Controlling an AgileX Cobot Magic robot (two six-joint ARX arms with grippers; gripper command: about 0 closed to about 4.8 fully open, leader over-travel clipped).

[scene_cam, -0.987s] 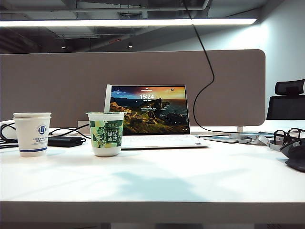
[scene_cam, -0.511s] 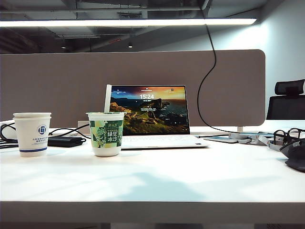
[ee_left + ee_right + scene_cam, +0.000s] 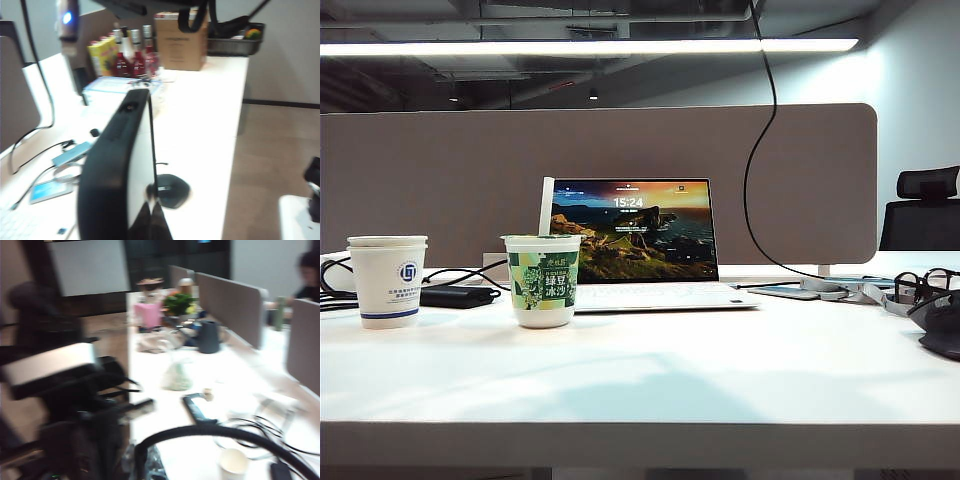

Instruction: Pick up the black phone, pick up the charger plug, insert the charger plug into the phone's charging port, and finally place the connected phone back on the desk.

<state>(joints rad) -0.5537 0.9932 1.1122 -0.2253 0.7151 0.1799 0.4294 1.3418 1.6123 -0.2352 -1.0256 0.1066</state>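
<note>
Grippers do not appear in the exterior view. In the left wrist view the left gripper [image 3: 150, 207] is clamped shut on the phone [image 3: 120, 165], held edge-on and well above the desk [image 3: 200, 125], with the fingertips [image 3: 159, 222] meeting on its lower edge. The right wrist view is badly blurred; the right gripper [image 3: 120, 412] reads as closed, and what it holds cannot be made out. A thick black cable [image 3: 210, 436] arcs close to that camera, and in the exterior view the cable [image 3: 756, 150] hangs from above the frame down toward the desk near the laptop [image 3: 640, 245]. The plug cannot be identified. A green cup [image 3: 543, 280] and a white cup [image 3: 387, 280] stand apart on the desk, left of the laptop.
</note>
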